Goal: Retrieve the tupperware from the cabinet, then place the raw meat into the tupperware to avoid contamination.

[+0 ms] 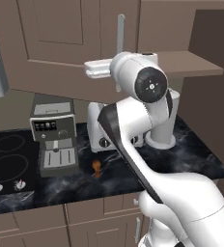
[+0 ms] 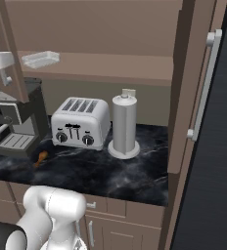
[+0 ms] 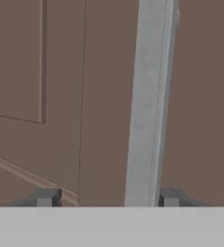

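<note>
Gripper (image 3: 104,197) fingers wide around the cabinet (image 3: 61,96) handle (image 3: 147,101) (door open); retreating crookedly could snag that handle

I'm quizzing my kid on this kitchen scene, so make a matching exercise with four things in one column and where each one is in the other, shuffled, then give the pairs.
Things:
1. tupperware
2. raw meat
3. toaster
4. gripper

Places:
A. on the dark counter just to the right of the coffee machine
B. at the silver bar handle of the cabinet door
C. on the cabinet's inner shelf
D. beside the tall grey cylinder on the counter

Pairs: 1-C, 2-A, 3-D, 4-B
</note>
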Tool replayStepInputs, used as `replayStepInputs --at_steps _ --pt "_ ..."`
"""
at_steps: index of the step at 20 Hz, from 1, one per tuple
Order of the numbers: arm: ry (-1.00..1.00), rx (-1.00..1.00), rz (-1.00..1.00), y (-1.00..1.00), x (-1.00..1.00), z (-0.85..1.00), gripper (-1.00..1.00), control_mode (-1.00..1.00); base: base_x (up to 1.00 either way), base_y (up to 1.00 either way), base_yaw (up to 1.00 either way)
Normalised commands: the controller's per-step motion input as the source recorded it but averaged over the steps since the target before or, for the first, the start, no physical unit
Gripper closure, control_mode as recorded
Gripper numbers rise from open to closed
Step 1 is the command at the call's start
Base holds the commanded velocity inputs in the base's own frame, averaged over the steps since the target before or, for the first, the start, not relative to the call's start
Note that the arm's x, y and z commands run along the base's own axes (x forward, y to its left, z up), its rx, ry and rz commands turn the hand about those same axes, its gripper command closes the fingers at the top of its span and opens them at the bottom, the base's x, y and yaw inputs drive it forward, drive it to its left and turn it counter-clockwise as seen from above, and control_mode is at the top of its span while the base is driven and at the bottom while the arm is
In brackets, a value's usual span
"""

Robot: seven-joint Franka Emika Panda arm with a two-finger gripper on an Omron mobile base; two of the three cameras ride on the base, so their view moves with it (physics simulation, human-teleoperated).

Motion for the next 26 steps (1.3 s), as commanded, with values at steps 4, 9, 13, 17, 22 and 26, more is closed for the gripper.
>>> replayStepInputs --at_steps 4,9,13,17,22,26 --pt "0.0 0.0 0.0 0.0 -0.18 0.0 -1.0 -1.0 0.0 0.0 0.0" --pt "0.0 0.0 0.05 0.02 -0.42 0.0 -1.0 -1.0 0.0 0.0 0.0" --pt "0.0 0.0 0.09 0.02 -0.5 0.0 -1.0 -1.0 0.0 0.0 0.0" --pt "-0.01 0.0 0.09 0.0 -0.52 0.02 -1.0 -1.0 0.0 0.0 0.0" --pt "-0.06 0.0 0.06 -0.08 -0.46 0.12 -1.0 -1.0 0.0 0.0 0.0" --pt "-0.07 0.0 0.05 -0.23 -0.42 0.13 -1.0 -1.0 0.0 0.0 0.0"
